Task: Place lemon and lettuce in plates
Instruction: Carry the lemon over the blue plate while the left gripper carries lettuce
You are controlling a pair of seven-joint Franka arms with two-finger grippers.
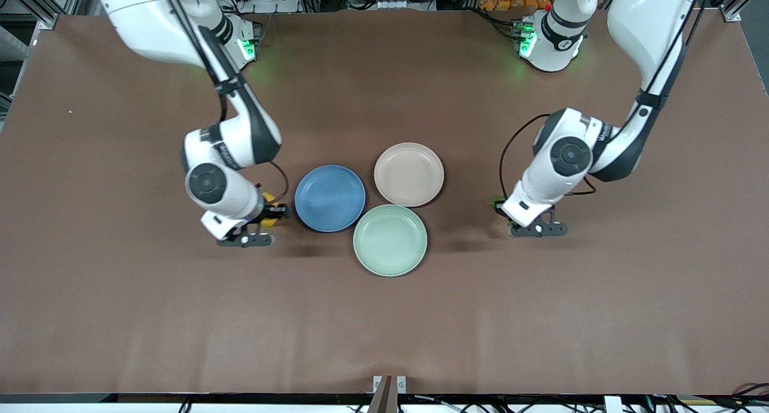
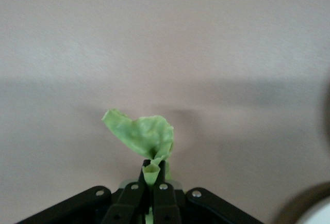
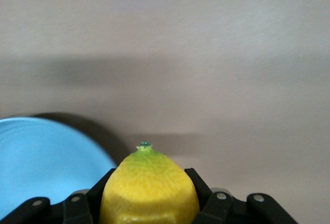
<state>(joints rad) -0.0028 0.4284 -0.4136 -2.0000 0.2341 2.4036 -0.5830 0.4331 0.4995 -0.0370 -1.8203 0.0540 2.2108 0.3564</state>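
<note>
both arms loaded. right hand (image 3: 149, 203) clenched on the small oval bright yellow lemon (image 3: 148, 188), fingers pressing its flanks, the nub end pointing out past the fingertips, so its long axis runs along the hand's reach. in the front view that right hand (image 1: 264, 217) hangs just above the brown table (image 1: 120, 317), just beside the round shallow blue plate (image 1: 330, 198), on the side toward the right arm's end; the lemon (image 1: 268, 207) shows only as a yellow sliver under the wrist. the right wrist view puts the blue plate (image 3: 46, 162) close by and off to one side of the fruit, not under it. the coming move looks like a short sideways carry toward the table's middle, then release. left hand (image 2: 153, 175) pinched shut on the stem end of the wrinkly green lettuce leaf (image 2: 142, 136), which flares loose ahead of the fingertips. left hand (image 1: 534, 223) sits low over bare table toward the left arm's end, lettuce (image 1: 497, 204) peeking out at its edge. the round pale beige-pink plate (image 1: 409, 174) lies well apart from it, toward the middle and slightly farther from the front camera; longer carry for this arm. the pale mint-green plate (image 1: 390, 240) sits nearest the front camera, touching or nearly touching both others, and its rim comes closest to the lettuce's path, so a low carry risks dropping there. all three plates empty.
</note>
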